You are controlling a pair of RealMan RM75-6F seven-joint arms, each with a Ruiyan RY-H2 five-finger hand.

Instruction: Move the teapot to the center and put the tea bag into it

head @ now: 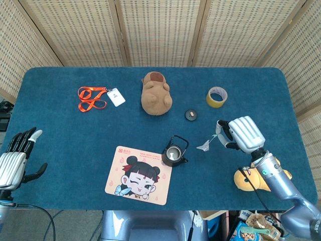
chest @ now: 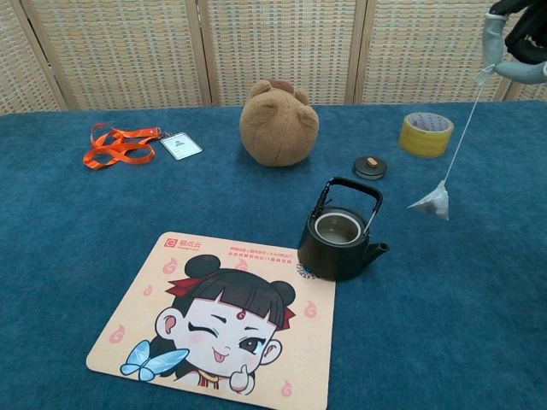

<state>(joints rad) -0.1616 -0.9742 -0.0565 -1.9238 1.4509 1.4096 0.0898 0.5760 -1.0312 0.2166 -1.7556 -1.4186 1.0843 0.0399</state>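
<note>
The black teapot (head: 174, 151) (chest: 341, 231) stands open-topped near the table's middle, beside the cartoon mat's corner, its handle upright. Its small round lid (head: 190, 115) (chest: 370, 166) lies apart, further back. My right hand (head: 241, 133) (chest: 511, 36) pinches the string of the tea bag (head: 204, 145) (chest: 431, 203), which hangs in the air to the right of the teapot, above the cloth. My left hand (head: 15, 158) hovers at the table's near left edge, fingers spread, holding nothing.
A brown plush toy (head: 156, 93) sits behind the teapot. A yellow tape roll (head: 216, 97) lies back right, an orange lanyard with a badge (head: 93, 97) back left. A cartoon mat (head: 138, 174) lies front centre. A yellow plush (head: 250, 179) sits under my right forearm.
</note>
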